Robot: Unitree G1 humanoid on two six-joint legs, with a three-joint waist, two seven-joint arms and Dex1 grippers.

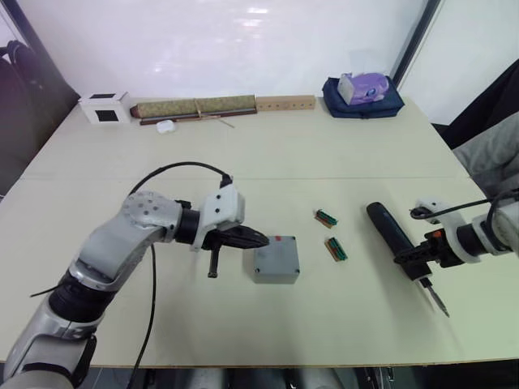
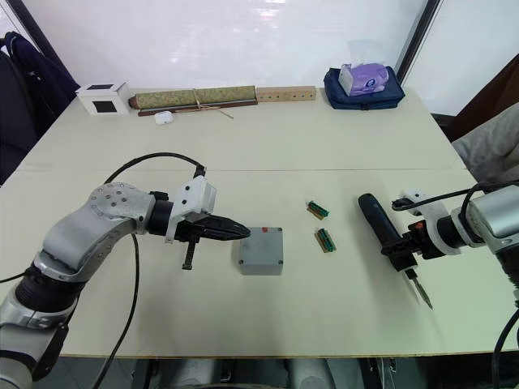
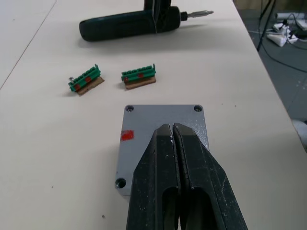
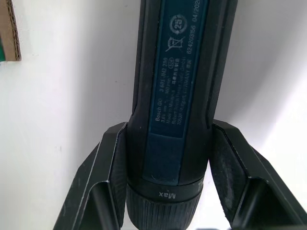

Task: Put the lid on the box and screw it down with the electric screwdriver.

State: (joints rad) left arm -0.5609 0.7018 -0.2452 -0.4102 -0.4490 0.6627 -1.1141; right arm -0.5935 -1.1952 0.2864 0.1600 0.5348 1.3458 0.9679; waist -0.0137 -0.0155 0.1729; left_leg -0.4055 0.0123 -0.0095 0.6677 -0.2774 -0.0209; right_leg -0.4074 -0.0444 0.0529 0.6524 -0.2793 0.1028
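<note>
Beige table (image 1: 340,154): your left gripper (image 3: 173,130) hovers pinched together above the lid (image 3: 144,124) of the box (image 1: 276,274), while your right gripper (image 4: 170,158) clamps the electric screwdriver (image 1: 393,235) near its bit end, ready for lifting.

You have one lidded grey box (image 1: 276,261), one electric screwdriver (image 1: 396,239), two green connector parts (image 1: 326,217) (image 1: 336,249), and one white cube (image 1: 105,107).

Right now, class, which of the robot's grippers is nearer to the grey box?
Left. The left gripper has its shut fingertips at the box, over its lid. The right gripper is off to the side, clasping the electric screwdriver.
</note>
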